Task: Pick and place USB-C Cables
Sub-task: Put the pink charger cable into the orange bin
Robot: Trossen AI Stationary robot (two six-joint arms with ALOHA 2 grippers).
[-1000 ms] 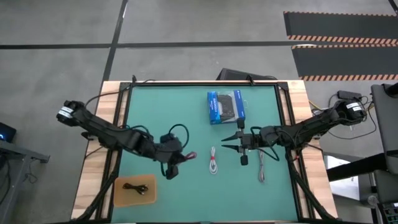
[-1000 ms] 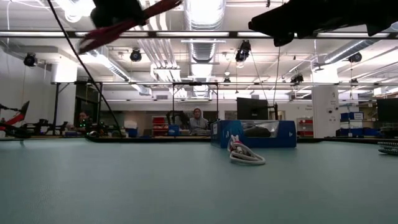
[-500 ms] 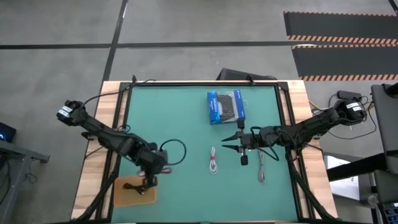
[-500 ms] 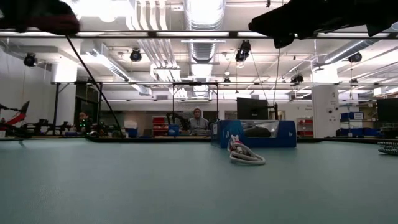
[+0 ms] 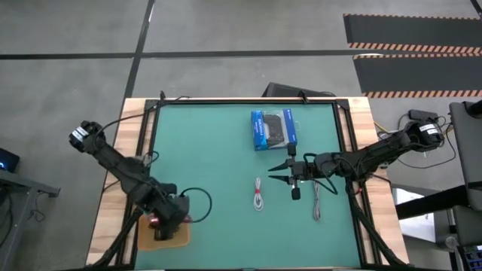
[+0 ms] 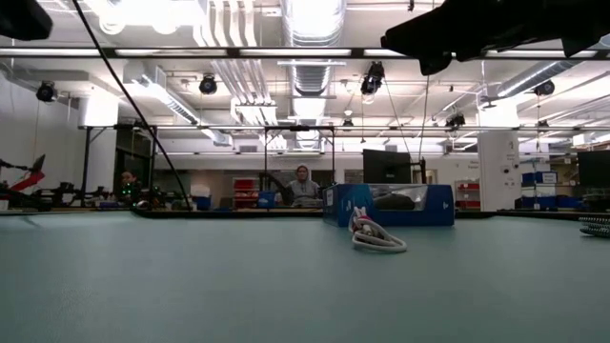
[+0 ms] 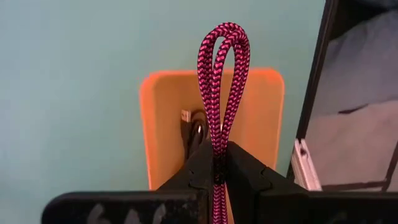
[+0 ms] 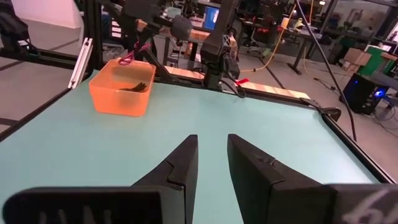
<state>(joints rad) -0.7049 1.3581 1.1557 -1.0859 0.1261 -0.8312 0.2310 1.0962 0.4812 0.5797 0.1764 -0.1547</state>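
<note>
Hanging over the orange bin at the table's near left corner, the left gripper is clamped on the red cable, whose loop points lengthwise above the bin, where a black cable already lies; release looks next. The right gripper waits with fingers slightly apart, far off.

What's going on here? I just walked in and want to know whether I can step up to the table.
The left pincer is shut on the red cable, holding it over the orange bin, where the black cable already lies. The white cable and grey cable are on the green mat. The right pincer hangs mid-table, holding nothing.
</note>
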